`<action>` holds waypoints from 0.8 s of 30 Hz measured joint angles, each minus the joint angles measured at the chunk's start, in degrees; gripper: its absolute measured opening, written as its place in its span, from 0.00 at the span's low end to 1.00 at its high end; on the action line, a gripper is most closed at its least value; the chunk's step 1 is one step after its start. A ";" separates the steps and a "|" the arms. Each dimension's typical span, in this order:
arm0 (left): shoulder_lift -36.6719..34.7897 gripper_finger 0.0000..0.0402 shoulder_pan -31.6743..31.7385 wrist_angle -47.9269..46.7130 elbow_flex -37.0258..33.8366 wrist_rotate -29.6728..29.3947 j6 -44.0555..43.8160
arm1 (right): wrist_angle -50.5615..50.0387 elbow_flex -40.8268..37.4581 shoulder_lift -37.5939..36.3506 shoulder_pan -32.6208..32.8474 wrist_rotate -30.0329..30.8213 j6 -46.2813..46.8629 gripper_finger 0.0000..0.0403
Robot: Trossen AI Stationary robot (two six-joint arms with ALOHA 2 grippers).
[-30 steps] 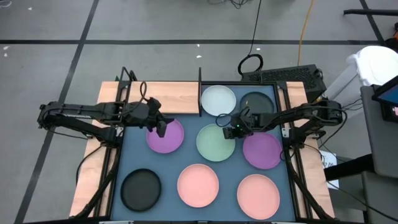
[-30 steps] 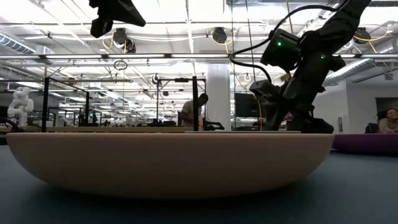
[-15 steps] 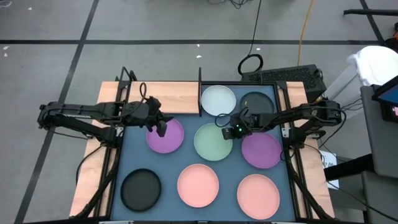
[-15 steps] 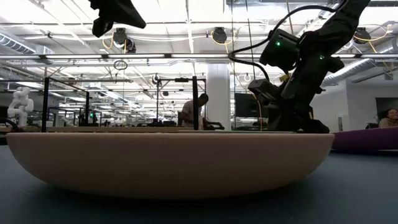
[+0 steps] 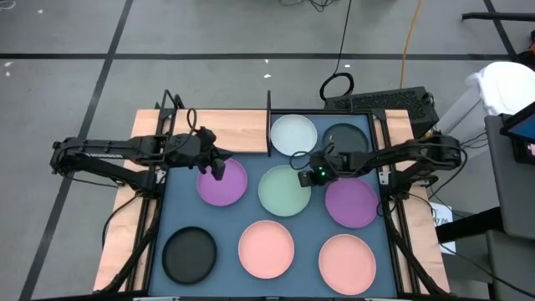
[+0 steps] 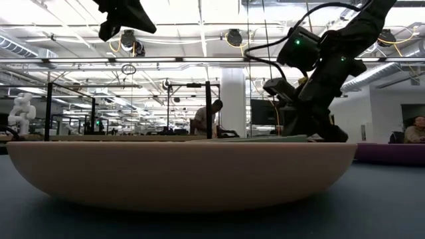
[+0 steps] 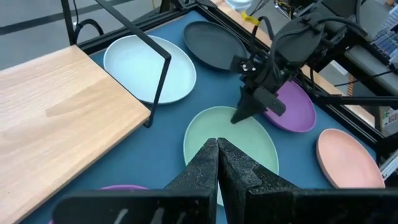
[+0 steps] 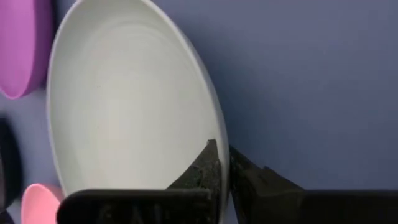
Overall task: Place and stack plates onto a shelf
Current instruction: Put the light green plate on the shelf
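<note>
Right gripper was clamped on the pale green plate's rim, on the side facing the black plate. Plate sat mid-mat, gripped edge tilted up. Round, no long axis. Left gripper hovered closed over purple plate.

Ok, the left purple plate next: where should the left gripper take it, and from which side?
By the rim. The purple plate is shallow and lies flat on the mat, so only its thin edge fits between two fingers. Probably best at the edge nearest the shelf, where the left gripper, fingers shut, hangs now. The right gripper pinches the green plate the same way.
</note>
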 joint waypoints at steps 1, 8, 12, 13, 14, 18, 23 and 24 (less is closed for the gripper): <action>0.00 0.02 0.00 0.00 0.00 -0.23 -0.02 | -0.02 -0.07 -0.56 0.00 0.02 0.15 0.01; 0.00 0.02 -0.02 -0.02 -0.02 -1.28 -1.07 | 1.60 -0.06 -4.65 0.46 0.02 3.26 0.01; 0.00 0.05 0.12 -0.02 -0.02 -3.02 -5.41 | 1.59 0.00 -7.75 0.50 -0.09 4.74 0.01; 0.00 0.07 0.25 -0.06 -0.02 -3.09 -6.02 | 1.34 0.00 -8.42 0.50 -0.03 5.18 0.01; 0.00 0.09 0.39 -0.14 -0.02 -3.10 -6.70 | 1.31 0.00 -9.14 0.50 -0.01 5.54 0.01; 0.00 0.21 0.94 -1.58 -0.02 -3.14 -8.75 | 1.51 0.00 -11.81 0.58 0.01 7.42 0.01; 0.00 0.30 1.73 -3.64 -0.02 -3.84 -13.05 | 1.73 0.02 -14.14 1.56 0.15 10.01 0.01; 0.00 0.32 1.94 -3.84 -0.02 -4.15 -14.60 | 1.83 0.09 -14.55 1.99 0.27 10.61 0.01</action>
